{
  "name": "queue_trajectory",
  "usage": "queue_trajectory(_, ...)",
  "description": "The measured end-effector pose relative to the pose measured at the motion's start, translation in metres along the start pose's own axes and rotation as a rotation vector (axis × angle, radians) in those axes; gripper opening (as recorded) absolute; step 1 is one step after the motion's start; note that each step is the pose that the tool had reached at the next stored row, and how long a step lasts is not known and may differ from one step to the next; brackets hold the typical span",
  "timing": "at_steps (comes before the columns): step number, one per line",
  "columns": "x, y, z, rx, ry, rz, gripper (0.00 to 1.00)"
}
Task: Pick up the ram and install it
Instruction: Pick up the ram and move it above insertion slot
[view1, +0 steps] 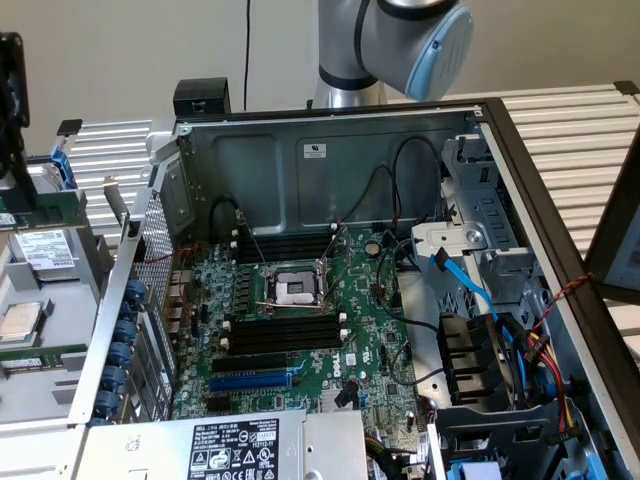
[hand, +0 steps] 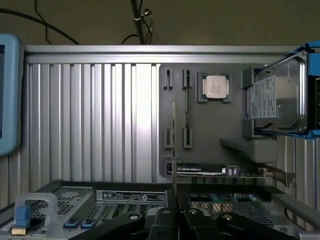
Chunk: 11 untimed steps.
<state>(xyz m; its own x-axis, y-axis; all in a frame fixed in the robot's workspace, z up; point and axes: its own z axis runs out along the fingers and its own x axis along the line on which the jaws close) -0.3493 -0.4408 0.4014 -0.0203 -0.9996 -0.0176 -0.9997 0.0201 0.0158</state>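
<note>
We see the claw (hand: 178, 214) pinching the ram (hand: 173, 150) edge-on, upright in its grip, in front of the gray tray (hand: 210, 130) that holds a processor (hand: 216, 87) and a hard drive (hand: 276, 97).

The ram (hand: 173, 145) showed edge-on as a thin straight strip, its middle clamped between the closed fingers of the pincer (hand: 176, 214), projecting straight outward.

I find my pincer (hand: 176, 215) matt black plastic, the ram, a thin circuit-board stick (hand: 173, 142), dull-edged within it. Beyond my pincer: ribbed silver metal table (hand: 90, 120), satin sheen; flat grey tray (hand: 220, 125), matt; square processor (hand: 216, 87), brushed metal lid.
</note>
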Motion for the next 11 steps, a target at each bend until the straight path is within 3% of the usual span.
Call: queue_trajectory(11, 0.003, -0.0499, -0.0045, 0.0000, -0.0005, 0.000, 0.12)
